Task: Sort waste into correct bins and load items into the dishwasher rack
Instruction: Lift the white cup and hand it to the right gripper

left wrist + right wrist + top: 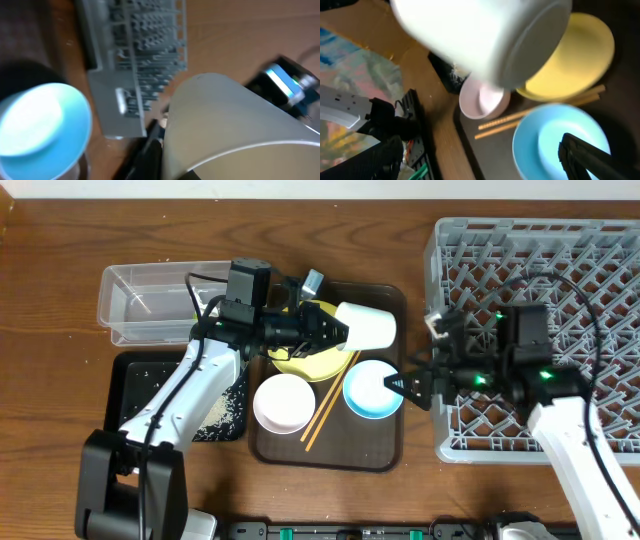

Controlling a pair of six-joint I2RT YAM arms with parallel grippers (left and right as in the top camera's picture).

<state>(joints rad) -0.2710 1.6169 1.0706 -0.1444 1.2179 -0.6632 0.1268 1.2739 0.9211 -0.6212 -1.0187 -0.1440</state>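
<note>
My left gripper [343, 329] is shut on the small pale cup [368, 325] and holds it on its side above the pale-yellow plate [305, 360]. The cup fills the lower right of the left wrist view [225, 120]. My right gripper [405, 385] is open well above the right rim of the light-blue bowl [370, 390], with one finger over the bowl [550, 140]. The white bowl [283, 402] and wooden chopsticks [325, 410] lie on the brown tray. The grey rack [560, 270] stands at the right. Rice grains [225, 408] lie in the black tray [135, 385]. The wrapper and tissue are out of view.
The clear tub [150, 300] stands at the back left, behind the black tray. The dark brown serving tray [390, 450] holds the dishes in the middle. The right arm reaches across the rack's left wall.
</note>
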